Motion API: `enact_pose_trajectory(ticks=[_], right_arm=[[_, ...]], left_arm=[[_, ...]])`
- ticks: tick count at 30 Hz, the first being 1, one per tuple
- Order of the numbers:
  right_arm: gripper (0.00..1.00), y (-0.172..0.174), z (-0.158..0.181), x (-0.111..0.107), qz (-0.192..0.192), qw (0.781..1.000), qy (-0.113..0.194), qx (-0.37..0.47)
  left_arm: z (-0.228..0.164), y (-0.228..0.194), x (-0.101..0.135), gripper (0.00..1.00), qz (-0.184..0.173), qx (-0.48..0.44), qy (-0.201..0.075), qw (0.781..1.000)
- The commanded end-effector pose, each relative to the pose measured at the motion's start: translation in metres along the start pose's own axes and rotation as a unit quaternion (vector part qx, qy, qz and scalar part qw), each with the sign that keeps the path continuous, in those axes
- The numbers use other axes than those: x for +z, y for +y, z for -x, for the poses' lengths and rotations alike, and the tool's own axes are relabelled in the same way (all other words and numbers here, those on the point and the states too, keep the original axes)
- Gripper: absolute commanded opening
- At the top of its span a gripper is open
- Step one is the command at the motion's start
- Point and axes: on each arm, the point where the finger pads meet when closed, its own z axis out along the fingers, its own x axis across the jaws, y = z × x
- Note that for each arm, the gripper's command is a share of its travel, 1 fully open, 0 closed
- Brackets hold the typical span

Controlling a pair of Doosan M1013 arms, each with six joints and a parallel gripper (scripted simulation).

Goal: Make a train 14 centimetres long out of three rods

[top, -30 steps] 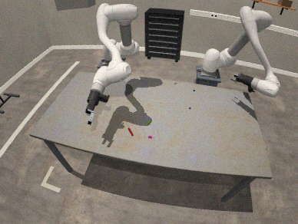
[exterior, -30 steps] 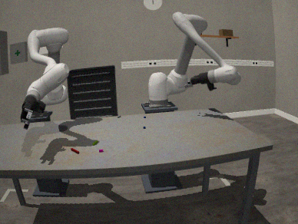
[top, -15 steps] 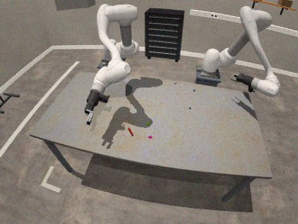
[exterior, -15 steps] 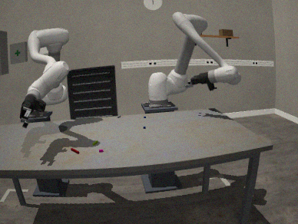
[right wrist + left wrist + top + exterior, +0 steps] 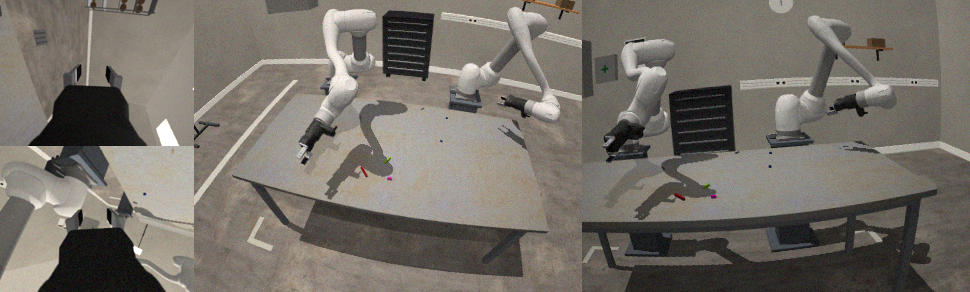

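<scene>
A red rod (image 5: 364, 172) (image 5: 679, 197), a lime rod (image 5: 387, 160) (image 5: 706, 186) and a magenta rod (image 5: 389, 178) (image 5: 713, 196) lie flat on the table (image 5: 474, 190) (image 5: 842, 185), apart from each other and at different angles. My left gripper (image 5: 501, 102) (image 5: 830, 110) (image 5: 94, 214) is open and empty, raised beyond the table's back edge, on the right in the top and exterior views. My right gripper (image 5: 302, 156) (image 5: 609, 150) (image 5: 94, 70) is open and empty above the table's left end in the top and exterior views, away from the rods.
Two small blue rods (image 5: 446, 118) (image 5: 441, 141) lie apart behind the coloured group; in the exterior view one blue rod (image 5: 770, 153) is behind the other. A small grey rod (image 5: 422, 108) (image 5: 737, 152) lies near the back edge. The right arm's shadow crosses the red rod's surroundings.
</scene>
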Motion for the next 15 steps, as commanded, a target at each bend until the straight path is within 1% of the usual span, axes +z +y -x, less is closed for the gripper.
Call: enact_pose_trajectory(ticks=[1,7,9,10,12,15], right_arm=[[1.0,0.003,-0.005,0.005,0.035,0.998,-0.013,0.05],[1.0,0.006,-0.001,0.008,0.081,0.988,-0.033,0.126],[1.0,0.006,-0.001,0.008,0.081,0.988,-0.033,0.126],[1.0,0.006,0.005,0.008,0.104,0.98,-0.046,0.161],[1.0,0.006,0.007,0.008,0.113,0.976,-0.052,0.176],[1.0,0.004,0.016,0.006,0.137,0.965,-0.068,0.213]], left_arm=[[0.014,-0.009,-0.002,1.0,-0.003,-0.047,0.016,0.999],[0.046,-0.028,-0.003,1.0,-0.002,-0.153,0.051,0.987],[0.046,-0.028,-0.003,1.0,-0.002,-0.153,0.051,0.987],[0.052,-0.032,-0.002,1.0,-0.001,-0.173,0.058,0.983],[0.065,-0.039,-0.002,1.0,0.002,-0.216,0.072,0.974],[0.085,-0.05,0.001,1.0,0.008,-0.283,0.093,0.955]])
